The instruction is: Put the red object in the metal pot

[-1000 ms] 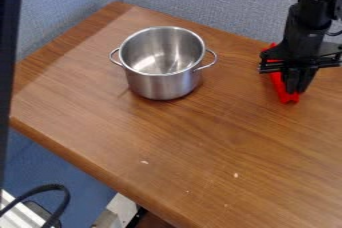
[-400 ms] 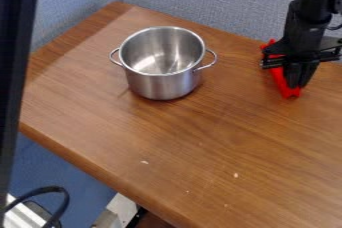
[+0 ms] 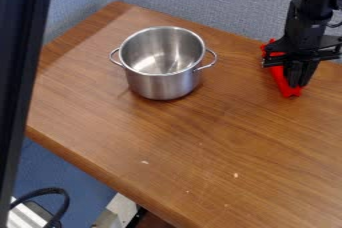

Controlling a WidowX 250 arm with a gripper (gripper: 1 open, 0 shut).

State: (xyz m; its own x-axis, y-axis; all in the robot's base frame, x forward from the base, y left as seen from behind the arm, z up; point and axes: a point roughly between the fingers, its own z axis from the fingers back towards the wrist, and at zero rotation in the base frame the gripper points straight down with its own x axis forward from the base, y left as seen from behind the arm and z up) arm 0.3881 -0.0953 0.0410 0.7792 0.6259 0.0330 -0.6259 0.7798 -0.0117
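Red object [image 3: 283, 75] in shut tool [image 3: 294, 75]

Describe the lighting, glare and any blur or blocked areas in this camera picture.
Camera view: soft, even light; the metal pot shows bright reflections on its rim and inner wall and casts a faint shadow on the wooden table. A dark, blurred strip blocks the left edge. The red object under the claw looks slightly soft.

Black arm [image 3: 310, 12], black end effector [image 3: 295, 70]
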